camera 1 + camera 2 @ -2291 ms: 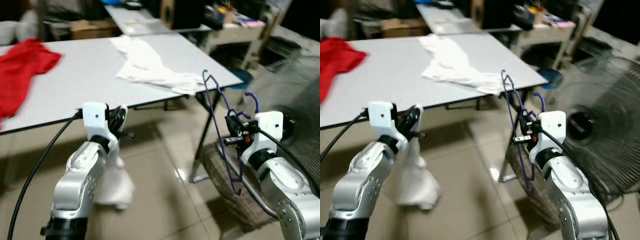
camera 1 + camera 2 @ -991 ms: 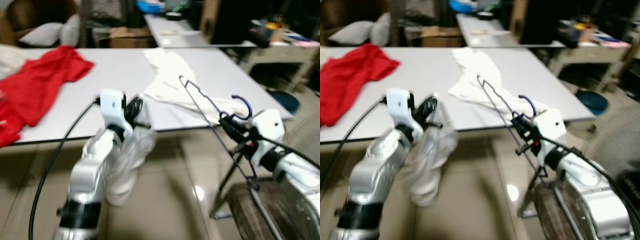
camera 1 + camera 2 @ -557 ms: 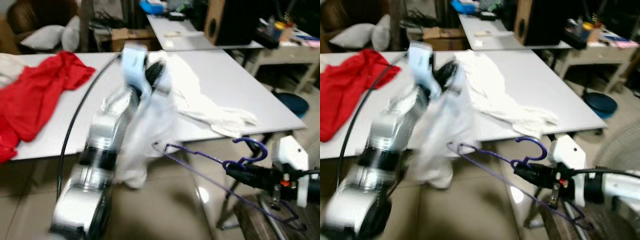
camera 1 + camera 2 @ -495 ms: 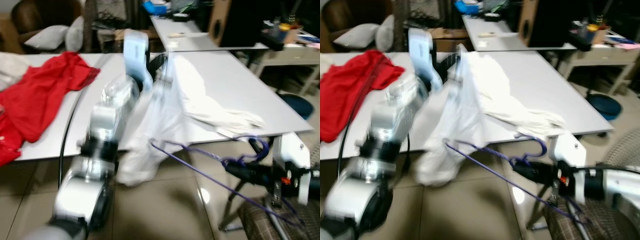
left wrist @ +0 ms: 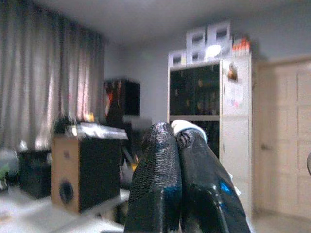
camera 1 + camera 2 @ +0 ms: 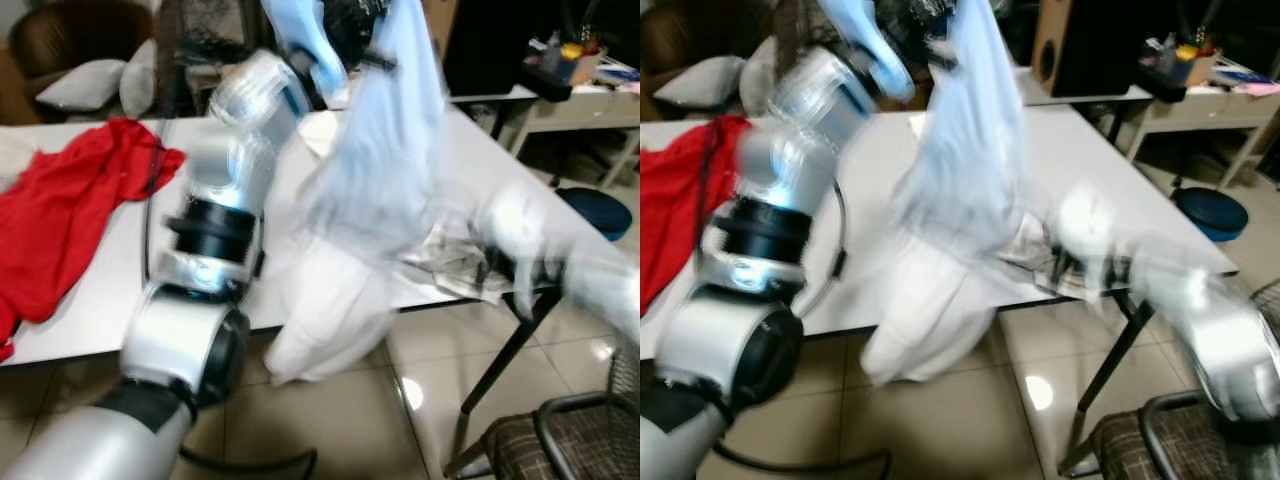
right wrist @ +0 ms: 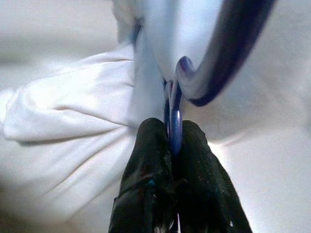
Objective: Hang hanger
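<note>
left tool (image 5: 177, 145): raised high above the table, fingers pressed together on a fold of the white garment (image 6: 340, 300), which hangs from it down past the table edge.
right tool (image 7: 171, 145): low at the robot's right, near the table corner, badly blurred in the head views; fingers (image 7: 148, 160) clamped tight on the wire of the purple hanger (image 7: 228, 48).
table (image 6: 100, 290): large white top; red cloth (image 6: 60, 230) lies on its left part, more white fabric (image 6: 1040, 250) near the right corner.
white garment: draped in one long bunch, upper part held up, lower end sagging below the table.
purple hanger: pressed up against the white fabric; hook curves up and away from the fingers. long axis of the body cannot be told, since it is lost in blur.
risk: the hanger could snag a fold instead of finding the neck opening, because the cloth is bunched and both arms look to be in fast motion.
risk, smaller: the thin wire might twist in the pinch and swing off line.
</note>
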`<state>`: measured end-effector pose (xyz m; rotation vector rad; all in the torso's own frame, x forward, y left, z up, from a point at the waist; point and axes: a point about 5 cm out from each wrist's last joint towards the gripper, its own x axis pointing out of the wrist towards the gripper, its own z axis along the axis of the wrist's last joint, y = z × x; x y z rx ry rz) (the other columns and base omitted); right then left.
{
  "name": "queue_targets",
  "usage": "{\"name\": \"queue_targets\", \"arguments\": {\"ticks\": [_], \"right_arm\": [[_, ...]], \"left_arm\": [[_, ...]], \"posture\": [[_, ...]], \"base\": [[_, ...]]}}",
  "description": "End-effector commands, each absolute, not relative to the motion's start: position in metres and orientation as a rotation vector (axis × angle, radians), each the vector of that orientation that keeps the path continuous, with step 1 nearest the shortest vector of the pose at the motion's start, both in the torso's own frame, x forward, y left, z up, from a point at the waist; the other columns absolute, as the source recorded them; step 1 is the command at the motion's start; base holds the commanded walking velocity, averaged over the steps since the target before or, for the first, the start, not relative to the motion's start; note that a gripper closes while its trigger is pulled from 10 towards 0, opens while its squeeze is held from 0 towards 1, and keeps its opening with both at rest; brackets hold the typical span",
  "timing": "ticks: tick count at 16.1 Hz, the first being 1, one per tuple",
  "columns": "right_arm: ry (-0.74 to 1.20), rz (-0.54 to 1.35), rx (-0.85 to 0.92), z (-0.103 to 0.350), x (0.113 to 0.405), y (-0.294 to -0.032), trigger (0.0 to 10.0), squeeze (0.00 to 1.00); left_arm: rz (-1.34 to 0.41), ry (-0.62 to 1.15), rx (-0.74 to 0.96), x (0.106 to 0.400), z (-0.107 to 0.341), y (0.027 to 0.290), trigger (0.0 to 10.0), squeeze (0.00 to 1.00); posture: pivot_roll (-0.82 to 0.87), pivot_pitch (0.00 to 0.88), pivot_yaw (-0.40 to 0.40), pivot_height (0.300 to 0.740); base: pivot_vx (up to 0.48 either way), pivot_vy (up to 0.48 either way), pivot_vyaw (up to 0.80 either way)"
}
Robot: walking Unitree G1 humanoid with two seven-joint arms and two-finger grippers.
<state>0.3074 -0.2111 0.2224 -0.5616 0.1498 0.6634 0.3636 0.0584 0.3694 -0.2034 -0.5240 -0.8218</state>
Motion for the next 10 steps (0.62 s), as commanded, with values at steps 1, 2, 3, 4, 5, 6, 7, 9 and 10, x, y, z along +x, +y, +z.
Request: {"name": "queue_targets", "arguments": {"ticks": [1,2,3,4,5,6,7,9,10], "right_arm": [[0.093,0.555,-0.647,0.237,0.322,-0.223,10.0,0.0],[0.013,0.461,-0.676,0.26,0.335,-0.232,10.0,0.0],[-0.078,0.37,-0.689,0.286,0.345,-0.241,10.0,0.0],[-0.263,0.243,-0.693,0.333,0.353,-0.251,10.0,0.0],[-0.395,0.186,-0.673,0.366,0.356,-0.256,10.0,0.0],[-0.456,0.193,-0.691,0.38,0.357,-0.255,10.0,0.0],[-0.444,0.226,-0.702,0.378,0.359,-0.253,10.0,0.0],[-0.351,0.341,-0.725,0.35,0.368,-0.25,10.0,0.0],[-0.255,0.444,-0.748,0.315,0.369,-0.246,10.0,0.0]], "left_arm": [[-0.788,-0.588,-0.199,0.36,0.384,0.08,10.0,0.0],[-0.773,-0.608,-0.19,0.358,0.389,0.088,10.0,0.0],[-0.753,-0.629,-0.185,0.356,0.394,0.096,10.0,0.0],[-0.706,-0.659,-0.181,0.355,0.402,0.112,10.0,0.0],[-0.659,-0.674,-0.189,0.354,0.406,0.125,10.0,0.0],[-0.623,-0.673,-0.193,0.354,0.405,0.134,10.0,0.0],[-0.609,-0.653,-0.208,0.355,0.398,0.136,10.0,0.0],[-0.614,-0.547,-0.221,0.356,0.361,0.127,10.0,0.0],[-0.636,-0.447,-0.218,0.352,0.325,0.109,10.0,0.0]], "posture": [[0.02,0.0,-0.037,0.74],[0.03,0.0,-0.048,0.74],[0.03,0.0,-0.053,0.74],[0.03,0.0,-0.058,0.74],[0.03,0.0,-0.069,0.74],[0.04,0.0,-0.072,0.74],[0.04,0.0,-0.077,0.74],[0.03,0.0,-0.08,0.74],[0.03,0.0,-0.081,0.74]], "base": [[0.375,0.0,0.0],[0.371,0.0,0.0],[0.371,0.0,0.0],[0.371,0.0,0.0],[0.371,0.0,0.0],[0.371,0.0,0.0],[0.371,0.0,0.0],[0.371,0.0,0.0],[0.371,0.0,0.0]]}}
